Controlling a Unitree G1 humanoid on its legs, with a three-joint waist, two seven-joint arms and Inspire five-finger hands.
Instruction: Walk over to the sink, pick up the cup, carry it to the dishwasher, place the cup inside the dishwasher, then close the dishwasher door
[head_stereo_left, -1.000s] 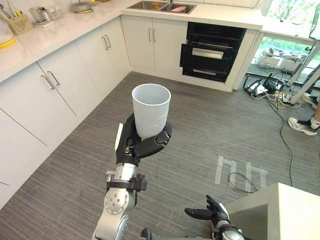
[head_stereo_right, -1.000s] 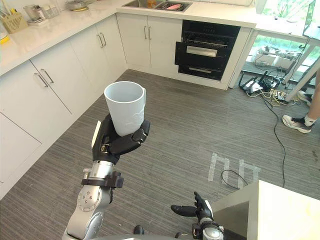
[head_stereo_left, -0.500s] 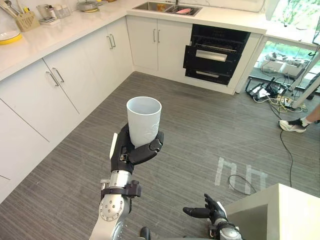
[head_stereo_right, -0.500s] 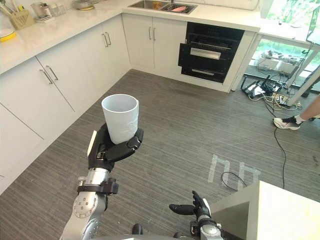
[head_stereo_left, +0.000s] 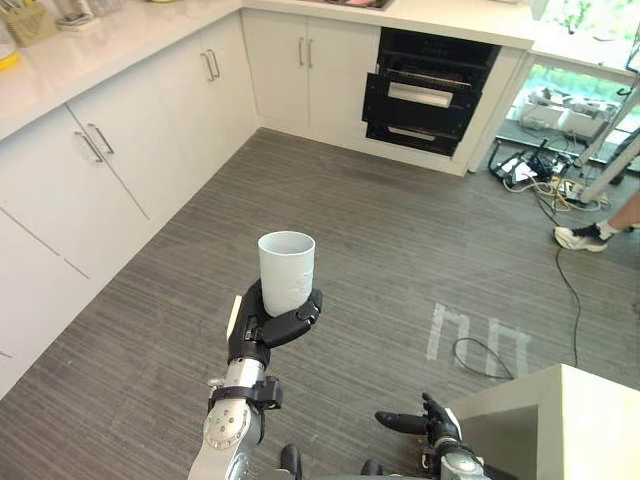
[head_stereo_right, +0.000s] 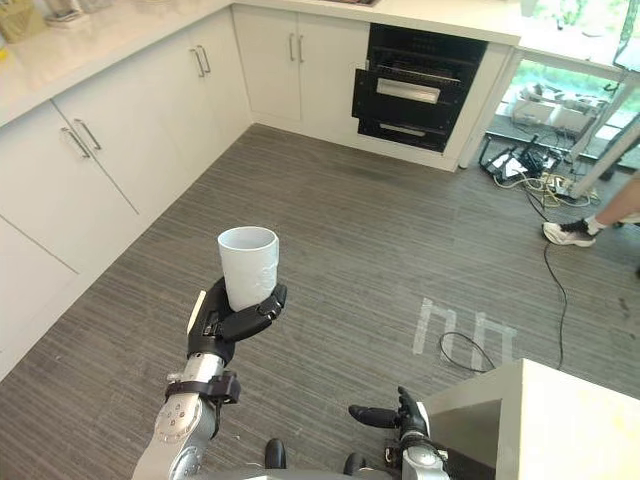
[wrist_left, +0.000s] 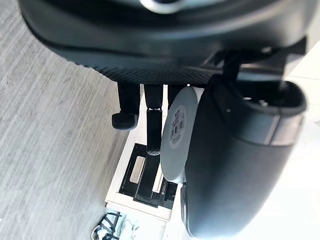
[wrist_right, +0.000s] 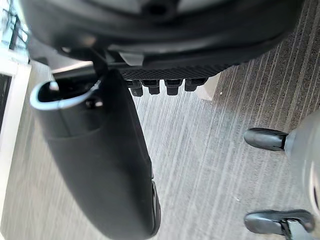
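This is a fitted kitchen. An L-shaped run of white cabinet doors (head_stereo_left: 150, 140) with slim metal bar handles (head_stereo_left: 96, 143) stands under a pale stone surface (head_stereo_left: 130, 35), and a black built-in dishwasher (head_stereo_left: 425, 95) sits in the far run with its front pulled partly open. The grey wood-grain plank floor (head_stereo_left: 380, 230) carries white tape marks (head_stereo_left: 478, 340). A tangle of cables and power strips (head_stereo_left: 535, 180) by the bright window gives it the look of a test set-up.

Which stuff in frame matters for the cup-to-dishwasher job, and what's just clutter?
Job:
- cup, upright in the left hand
- dishwasher, far across the floor

Lying about:
- cables on the floor
- person's shoe
- tape marks
- cabinets
- right hand, idle, open
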